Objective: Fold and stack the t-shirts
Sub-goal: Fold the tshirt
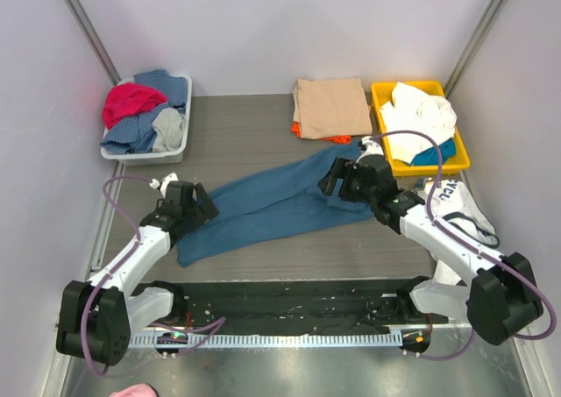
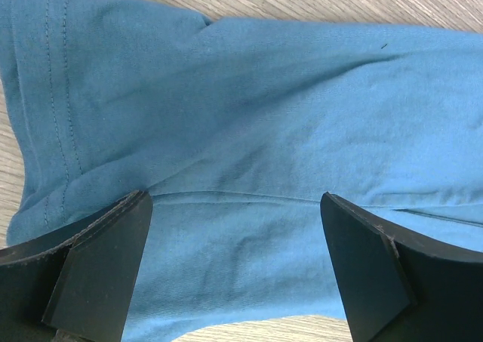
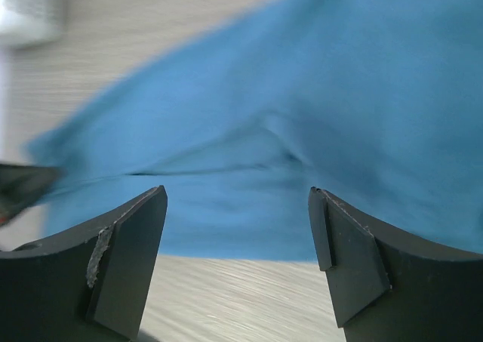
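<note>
As teal t-shirt (image 1: 272, 206) lies strip-folded, left claw (image 2: 235, 266) (9 o'clock) and right claw (image 3: 238, 259) (2 o'clock) hover open over its ends, likely for next fold.

Folded tan-beige cloth t-shirt (image 1: 331, 106) covers most of an orange cloth t-shirt (image 1: 296, 131). Right wrist view blurs the teal-blue cloth t-shirt (image 3: 302, 93).

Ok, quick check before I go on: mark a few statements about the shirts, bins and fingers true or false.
The blue t-shirt lies stretched out on the table. True.
The left fingers are clamped shut on it. False: they stand open over it.
The tan t-shirt sits folded on the orange one. True.
The yellow bin is empty. False: it holds white cloth.
</note>
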{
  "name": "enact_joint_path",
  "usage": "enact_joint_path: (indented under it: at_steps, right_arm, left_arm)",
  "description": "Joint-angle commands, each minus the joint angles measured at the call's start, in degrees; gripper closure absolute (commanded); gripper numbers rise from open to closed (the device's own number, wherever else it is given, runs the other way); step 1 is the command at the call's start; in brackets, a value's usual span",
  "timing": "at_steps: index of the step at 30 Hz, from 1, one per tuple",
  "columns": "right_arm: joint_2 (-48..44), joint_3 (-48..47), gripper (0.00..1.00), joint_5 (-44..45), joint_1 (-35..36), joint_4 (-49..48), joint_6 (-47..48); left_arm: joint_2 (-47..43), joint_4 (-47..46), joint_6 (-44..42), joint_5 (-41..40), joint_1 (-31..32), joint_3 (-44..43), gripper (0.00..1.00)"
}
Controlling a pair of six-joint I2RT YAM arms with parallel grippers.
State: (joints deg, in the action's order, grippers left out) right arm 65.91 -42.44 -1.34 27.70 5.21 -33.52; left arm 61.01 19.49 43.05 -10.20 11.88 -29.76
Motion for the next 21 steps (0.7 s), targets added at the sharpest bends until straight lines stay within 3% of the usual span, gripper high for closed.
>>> enact_joint_path:
  at_steps: [1, 21]
  right_arm:
    - [2.8, 0.3, 0.16, 6.7, 0.2, 7.4, -0.2]
    - [9.1, 8.5, 0.17, -3.8, 0.3, -8.6, -9.5]
  left_arm:
    - [0.1, -2.4, 0.0, 0.6, -0.1, 0.0, 0.0]
    - [-0.2, -1.7, -0.2, 0.9, -0.1, -0.5, 0.0]
